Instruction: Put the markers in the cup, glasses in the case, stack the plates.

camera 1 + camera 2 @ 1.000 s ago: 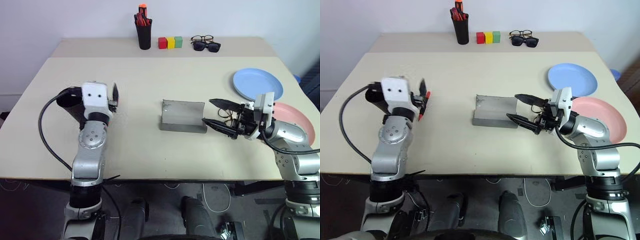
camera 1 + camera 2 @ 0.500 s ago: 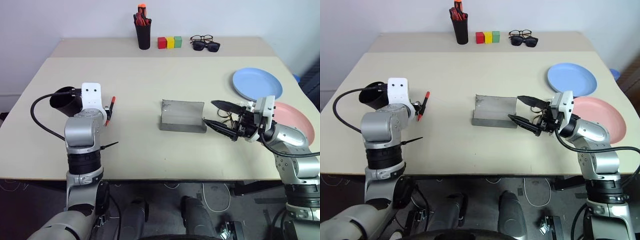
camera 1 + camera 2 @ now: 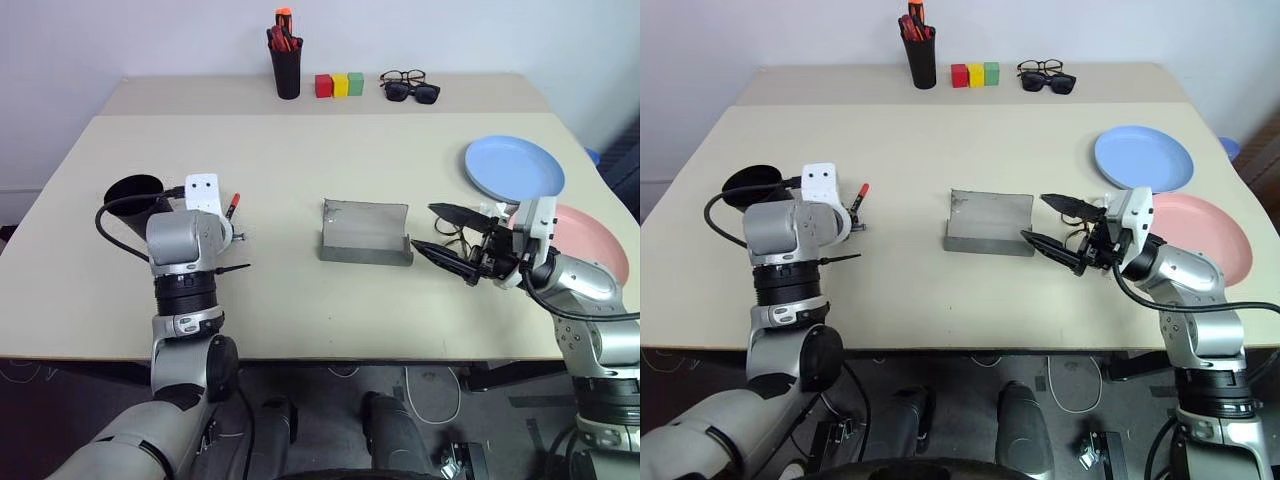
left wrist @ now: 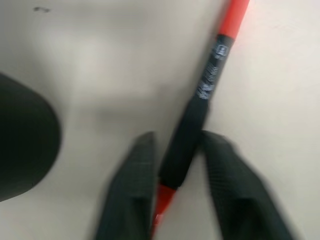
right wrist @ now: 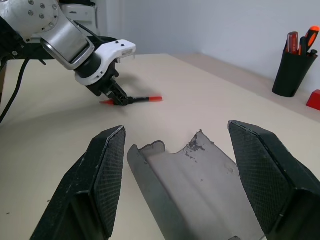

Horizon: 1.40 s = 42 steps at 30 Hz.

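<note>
Marker: red-capped marker (image 4: 200,105), slim, dark matte barrel with print, lies on the table (image 3: 300,170) just beside the cup (image 3: 132,192).
Left gripper: left gripper (image 4: 177,165) has its two textured black fingers closing on the marker's barrel; the marker looks not yet lifted.
Cup: wide, black, matte, nothing visible inside.
Case: grey spectacle case (image 3: 366,231) lies open mid-table, smooth, edge chipped.
Right gripper: right gripper (image 3: 445,235) spread wide, empty, beside the case.
Glasses: wire-framed glasses (image 3: 458,232) sit on the table behind the right gripper, outside the case.
Plates: blue plate (image 3: 514,168) and pink plate (image 3: 598,240), smooth plastic, side by side, unstacked.
Progress: by my reading nothing is finished; first marker only being picked.
</note>
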Tool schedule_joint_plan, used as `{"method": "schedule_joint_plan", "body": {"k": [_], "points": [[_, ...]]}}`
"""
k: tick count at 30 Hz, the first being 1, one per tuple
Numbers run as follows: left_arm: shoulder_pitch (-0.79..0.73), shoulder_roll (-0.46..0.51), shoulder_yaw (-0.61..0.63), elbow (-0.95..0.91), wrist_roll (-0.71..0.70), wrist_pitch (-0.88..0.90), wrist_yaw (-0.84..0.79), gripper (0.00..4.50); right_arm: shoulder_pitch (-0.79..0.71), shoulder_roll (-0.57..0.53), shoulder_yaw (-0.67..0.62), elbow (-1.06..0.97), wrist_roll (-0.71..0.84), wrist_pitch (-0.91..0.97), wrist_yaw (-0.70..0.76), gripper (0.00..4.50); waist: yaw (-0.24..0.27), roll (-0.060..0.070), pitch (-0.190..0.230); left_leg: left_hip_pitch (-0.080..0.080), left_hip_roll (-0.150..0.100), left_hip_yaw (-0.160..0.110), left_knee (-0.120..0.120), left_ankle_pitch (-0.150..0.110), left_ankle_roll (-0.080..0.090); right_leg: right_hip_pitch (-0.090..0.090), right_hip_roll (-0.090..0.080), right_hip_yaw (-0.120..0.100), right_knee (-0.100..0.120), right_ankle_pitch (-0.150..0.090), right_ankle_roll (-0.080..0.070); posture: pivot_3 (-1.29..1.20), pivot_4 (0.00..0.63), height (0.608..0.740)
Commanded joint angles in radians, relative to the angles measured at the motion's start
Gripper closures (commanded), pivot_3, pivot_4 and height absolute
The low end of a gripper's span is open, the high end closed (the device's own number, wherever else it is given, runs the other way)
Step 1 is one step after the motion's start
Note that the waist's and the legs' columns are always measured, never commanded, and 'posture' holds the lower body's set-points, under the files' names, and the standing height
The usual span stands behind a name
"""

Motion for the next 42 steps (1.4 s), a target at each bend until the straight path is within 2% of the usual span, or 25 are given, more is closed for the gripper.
{"method": "schedule_joint_plan", "body": {"k": [1,4,8,12,16,18,25,34,42], "points": [[-0.021,0.005,-0.002,0.017,-0.019,-0.019,-0.013,4.44,0.006,-0.006,-0.037,-0.046,0.011,-0.014,-0.011,1.16,0.000,0.000,0.000,0.000,0.000,0.000,0.000,0.000,0.000,0.000,0.000,0.000,0.000,0.000,0.000,0.00,0.150,0.740],[-0.014,0.006,-0.023,-0.010,-0.040,-0.010,-0.043,4.44,0.008,-0.007,-0.039,-0.049,0.011,-0.012,-0.018,1.16,0.000,0.000,0.000,0.000,0.000,0.000,0.000,0.000,0.000,0.000,0.000,0.000,0.000,0.000,0.000,0.00,0.150,0.740],[0.056,0.012,-0.120,-0.201,-0.101,-0.063,-0.151,4.44,0.001,-0.004,-0.038,-0.046,0.007,-0.011,-0.028,1.16,0.001,0.000,0.000,0.000,0.000,0.000,0.000,0.000,0.000,0.000,0.000,0.000,0.000,0.000,0.000,0.00,0.150,0.740],[0.209,0.070,-0.296,-0.485,-0.087,-0.367,-0.243,4.44,-0.057,0.024,-0.029,-0.035,0.025,-0.009,-0.052,1.16,-0.002,0.000,0.000,-0.001,0.000,0.000,-0.001,0.000,0.000,-0.001,0.000,0.000,-0.001,0.000,-0.001,0.00,0.150,0.740],[0.333,0.092,-0.281,-0.540,-0.018,-0.657,-0.176,4.44,-0.120,0.055,0.002,-0.025,0.053,0.006,-0.026,1.16,-0.004,0.002,-0.001,0.001,0.001,0.001,-0.001,0.001,-0.002,0.000,0.000,0.000,0.000,0.001,-0.002,0.00,0.150,0.740],[0.384,0.098,-0.248,-0.538,0.024,-0.841,-0.113,4.44,-0.143,0.069,0.024,-0.017,0.071,0.021,0.003,1.16,-0.003,0.001,-0.001,0.001,0.001,0.001,-0.001,0.001,-0.002,0.000,0.000,0.000,-0.001,0.001,-0.002,0.00,0.150,0.740],[0.490,0.145,-0.175,-0.434,0.191,-1.159,0.096,4.44,-0.223,0.116,0.092,0.027,0.138,0.076,0.129,1.16,0.006,0.001,-0.001,0.000,0.000,0.000,0.000,0.001,-0.001,0.000,0.000,0.000,-0.001,0.001,-0.003,0.00,0.150,0.740],[0.483,0.124,-0.149,-0.284,0.289,-1.285,0.277,4.44,-0.265,0.125,0.101,0.093,0.110,0.055,0.201,1.16,0.002,0.001,-0.001,0.000,0.000,0.000,0.000,0.001,-0.001,-0.001,0.000,0.000,0.000,0.001,-0.002,0.00,0.150,0.740],[0.479,0.137,-0.122,-0.150,0.317,-1.377,0.371,4.44,-0.261,0.121,0.098,0.054,0.108,0.072,0.156,1.16,0.003,0.001,-0.001,0.000,0.000,0.000,0.000,0.001,-0.001,-0.001,0.000,0.000,0.000,0.001,-0.002,0.00,0.150,0.740]]}}
